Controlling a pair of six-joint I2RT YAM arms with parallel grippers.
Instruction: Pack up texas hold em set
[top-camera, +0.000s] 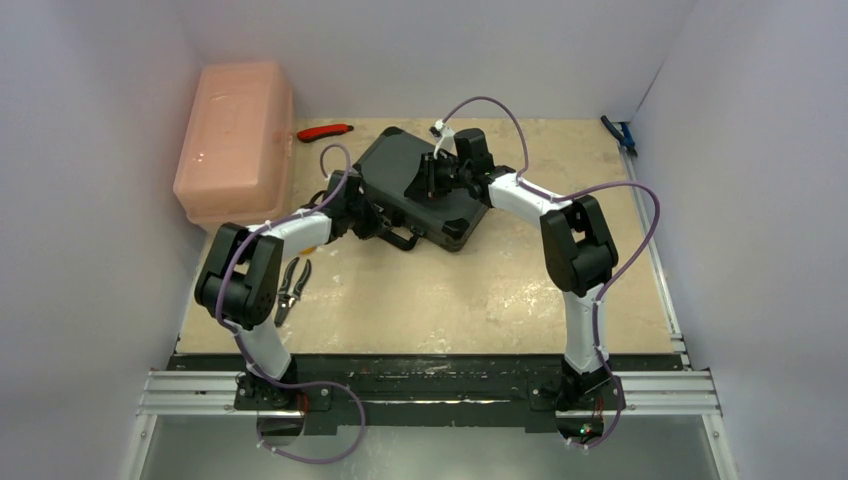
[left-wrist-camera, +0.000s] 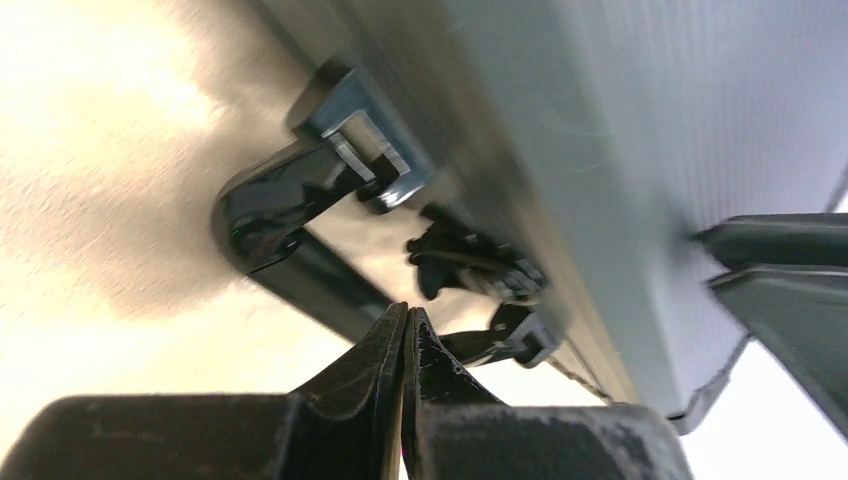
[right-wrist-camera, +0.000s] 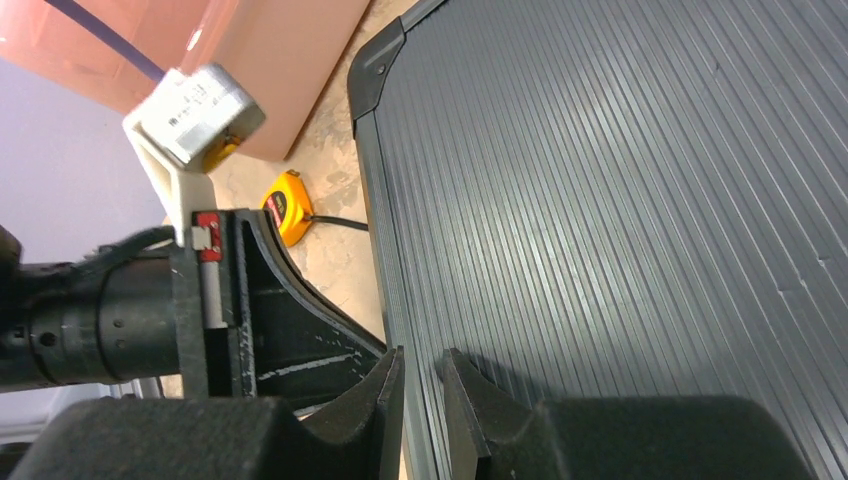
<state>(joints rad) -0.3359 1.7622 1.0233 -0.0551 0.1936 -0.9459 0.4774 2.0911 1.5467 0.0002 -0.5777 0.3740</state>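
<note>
The closed black case (top-camera: 402, 182) is set at the back of the surface (top-camera: 450, 295). The left end effector (left-wrist-camera: 405, 322) is pressed shut near its handle (left-wrist-camera: 268, 215) — the right end effector (right-wrist-camera: 420, 365) is narrowly parted at the edge of the lid (right-wrist-camera: 620, 200), a grip not discernible.

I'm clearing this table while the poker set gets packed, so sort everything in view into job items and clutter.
Job:
- black hard case, lid down
- its handle
- its latch

Lying about:
- pink plastic box
- yellow tape measure
- pliers
- red-handled tool
- blue-handled tool
</note>
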